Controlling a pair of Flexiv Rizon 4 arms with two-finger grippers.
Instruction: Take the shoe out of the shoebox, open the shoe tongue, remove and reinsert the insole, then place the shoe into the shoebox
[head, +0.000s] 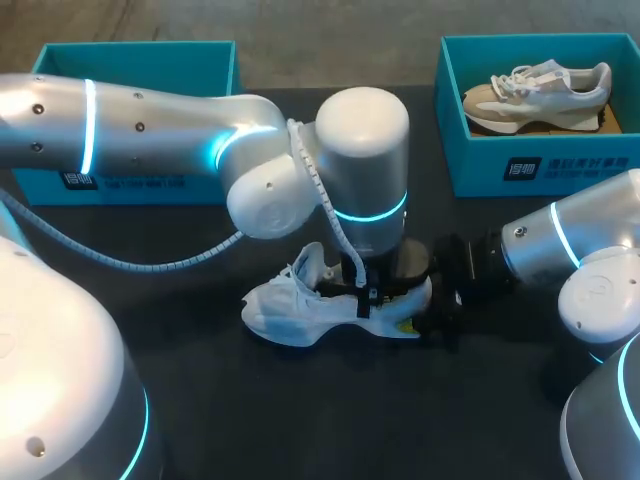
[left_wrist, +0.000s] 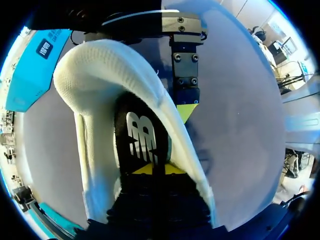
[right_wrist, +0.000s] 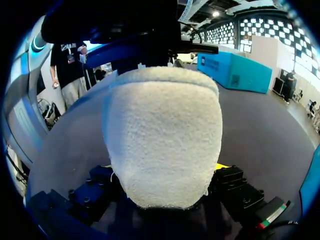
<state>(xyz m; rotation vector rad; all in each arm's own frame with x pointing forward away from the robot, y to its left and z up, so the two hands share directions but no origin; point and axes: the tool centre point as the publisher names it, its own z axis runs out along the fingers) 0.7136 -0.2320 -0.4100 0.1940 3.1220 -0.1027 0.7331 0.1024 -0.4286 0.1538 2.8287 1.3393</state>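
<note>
A white shoe (head: 285, 310) lies on the black table, toe pointing left. My left gripper (head: 365, 295) comes down from above into the shoe's opening. In the left wrist view its yellow tips (left_wrist: 157, 169) are pressed together on the near end of the black insole (left_wrist: 142, 135) inside the shoe (left_wrist: 95, 75). My right gripper (head: 425, 310) reaches in from the right and holds the heel. The heel (right_wrist: 165, 125) sits between that gripper's fingers (right_wrist: 162, 167), and one yellow-tipped finger (left_wrist: 186, 110) lies against the shoe's outer side.
A teal shoebox (head: 540, 165) at the back right holds a beige and grey shoe (head: 540, 92). Another teal box (head: 130, 60) stands at the back left, partly behind my left arm. Bare black table (head: 200, 400) spreads in front of the shoe.
</note>
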